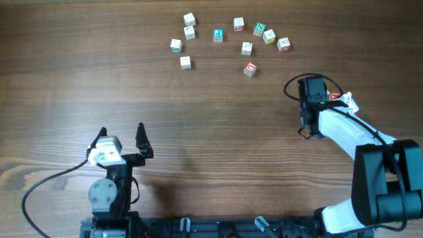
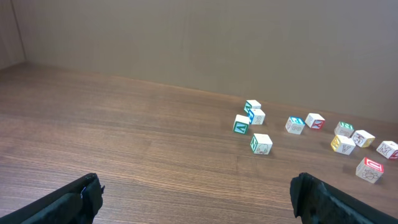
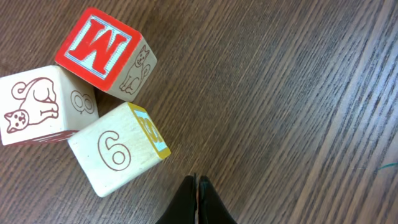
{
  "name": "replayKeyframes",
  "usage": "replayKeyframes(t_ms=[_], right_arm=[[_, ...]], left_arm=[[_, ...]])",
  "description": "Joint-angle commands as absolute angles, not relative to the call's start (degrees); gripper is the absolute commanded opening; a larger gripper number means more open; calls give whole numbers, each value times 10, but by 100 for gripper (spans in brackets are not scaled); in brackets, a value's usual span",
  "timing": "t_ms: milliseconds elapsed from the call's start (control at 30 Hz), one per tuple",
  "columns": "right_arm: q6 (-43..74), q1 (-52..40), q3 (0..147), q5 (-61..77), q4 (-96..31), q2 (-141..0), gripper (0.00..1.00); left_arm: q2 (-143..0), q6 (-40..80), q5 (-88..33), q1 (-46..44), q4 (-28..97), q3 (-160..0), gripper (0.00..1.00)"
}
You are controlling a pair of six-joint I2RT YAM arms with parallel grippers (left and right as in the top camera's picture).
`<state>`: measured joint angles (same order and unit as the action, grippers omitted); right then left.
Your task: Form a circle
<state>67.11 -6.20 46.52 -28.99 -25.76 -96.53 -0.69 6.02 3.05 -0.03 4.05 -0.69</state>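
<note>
Nudge risk at the 6 block (image 3: 118, 149)
Your right hand (image 3: 196, 182) is shut, empty, just beside the 6 block; an off-centre push could spin it into the M block (image 3: 102, 53).

The M block (image 3: 99, 53) is showing a red M. Beside it, the 6 block (image 3: 115, 152) is showing 6 and the cat block (image 3: 37, 106) is showing 8. Overhead, the N block (image 1: 260, 28) is showing a green N.
</note>
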Motion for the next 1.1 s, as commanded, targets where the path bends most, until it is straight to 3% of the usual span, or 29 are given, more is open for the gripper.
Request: replayKeyframes(t_ms=[0, 1067], right_arm=[[681, -61, 460, -305, -253, -976, 5], [679, -55, 460, -322, -216, -988, 5]], left_arm=[[-2, 47, 24, 3, 40, -3, 100], [-2, 47, 24, 3, 40, -3, 100]])
